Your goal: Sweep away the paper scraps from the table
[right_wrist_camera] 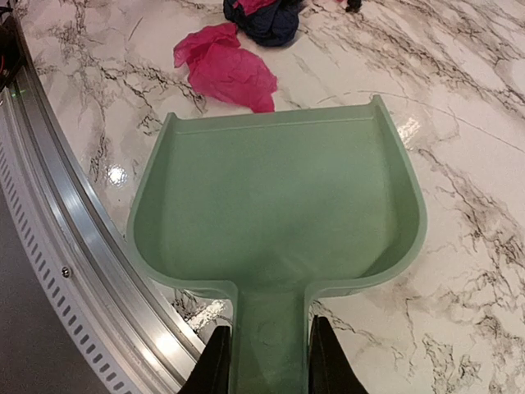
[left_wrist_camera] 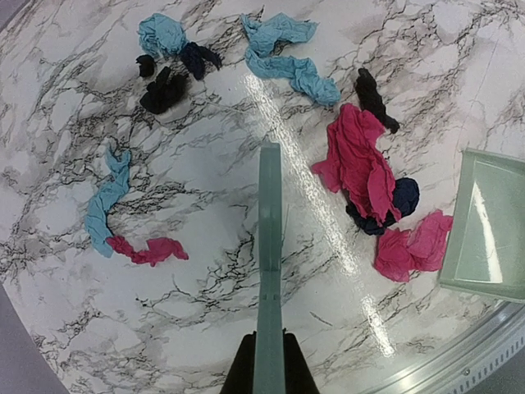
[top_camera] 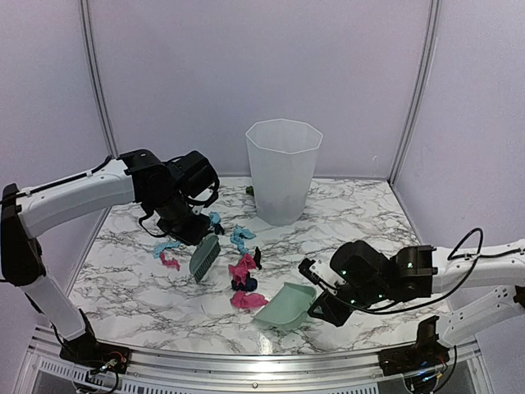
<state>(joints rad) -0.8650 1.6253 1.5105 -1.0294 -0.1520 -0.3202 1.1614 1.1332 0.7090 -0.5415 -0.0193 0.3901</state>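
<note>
Several paper scraps lie on the marble table [top_camera: 361, 215]: a pink and navy clump [top_camera: 243, 269], a pink scrap [top_camera: 246, 300] at the dustpan's mouth, a light blue one [top_camera: 241, 238], and blue and pink strips [top_camera: 166, 251]. In the left wrist view the pink clump [left_wrist_camera: 359, 164] lies right of the brush [left_wrist_camera: 269, 271] and the blue and pink strip [left_wrist_camera: 107, 205] left of it. My left gripper [top_camera: 190, 227] is shut on the mint-green brush [top_camera: 205, 257]. My right gripper [top_camera: 321, 305] is shut on the handle of the mint-green dustpan [top_camera: 285, 305], empty in the right wrist view [right_wrist_camera: 279, 205].
A tall translucent white bin [top_camera: 282, 169] stands at the back centre of the table. The metal front rail [top_camera: 246, 349] runs just beside the dustpan, also seen in the right wrist view [right_wrist_camera: 57, 238]. Booth walls enclose the table.
</note>
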